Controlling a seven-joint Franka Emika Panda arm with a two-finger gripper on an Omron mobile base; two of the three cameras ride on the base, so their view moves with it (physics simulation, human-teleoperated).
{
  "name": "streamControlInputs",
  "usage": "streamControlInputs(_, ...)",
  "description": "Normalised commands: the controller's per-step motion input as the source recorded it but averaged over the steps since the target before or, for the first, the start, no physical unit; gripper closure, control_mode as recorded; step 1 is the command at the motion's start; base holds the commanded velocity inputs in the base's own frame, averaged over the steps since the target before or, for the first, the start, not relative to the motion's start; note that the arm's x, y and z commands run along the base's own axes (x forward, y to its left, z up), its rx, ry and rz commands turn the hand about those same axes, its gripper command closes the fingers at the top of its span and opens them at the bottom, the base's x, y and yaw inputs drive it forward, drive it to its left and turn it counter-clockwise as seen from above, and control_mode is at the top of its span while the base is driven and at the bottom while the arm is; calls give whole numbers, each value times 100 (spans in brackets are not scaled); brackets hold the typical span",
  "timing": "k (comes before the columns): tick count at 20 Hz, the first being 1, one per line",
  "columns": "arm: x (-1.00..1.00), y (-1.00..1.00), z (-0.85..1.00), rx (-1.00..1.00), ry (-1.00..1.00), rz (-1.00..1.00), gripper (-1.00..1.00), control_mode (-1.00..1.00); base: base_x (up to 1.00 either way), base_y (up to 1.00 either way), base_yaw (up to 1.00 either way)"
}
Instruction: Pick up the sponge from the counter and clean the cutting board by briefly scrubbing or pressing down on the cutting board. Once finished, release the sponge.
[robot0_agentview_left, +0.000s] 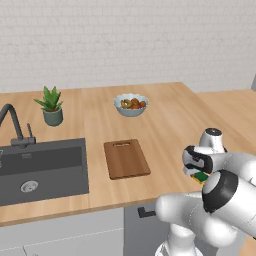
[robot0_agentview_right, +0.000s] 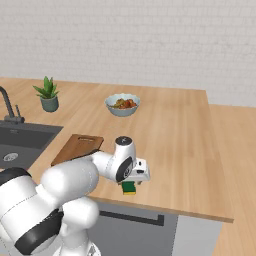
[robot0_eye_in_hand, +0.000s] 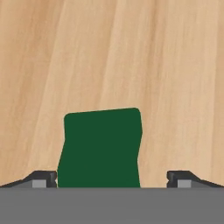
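Note:
The sponge lies on the counter, its dark green scrub layer facing the hand camera. My gripper hangs just above it, open, one fingertip on each side with a gap to the sponge. From the right base view the sponge peeks out yellow and green under the hand, close to the counter's front edge. In the left base view it shows beneath the hand. The cutting board lies flat beside the sink, to the left of the hand, also visible as the cutting board.
A dark sink with a faucet sits at the left. A potted plant and a bowl of fruit stand further back. The counter's front edge runs right below the sponge.

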Motion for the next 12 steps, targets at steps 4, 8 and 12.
streamControlInputs(4, 0, 0, -26, 0, 0, 0, -100, -100, 0, 0, 0)
streamControlInputs(8, 0, 0, -29, 0, 0, 0, 100, -100, 0, 0, 0)
streamControlInputs(12, -4, 1, -33, 0, -1, 0, 100, -100, 0, 0, 0)
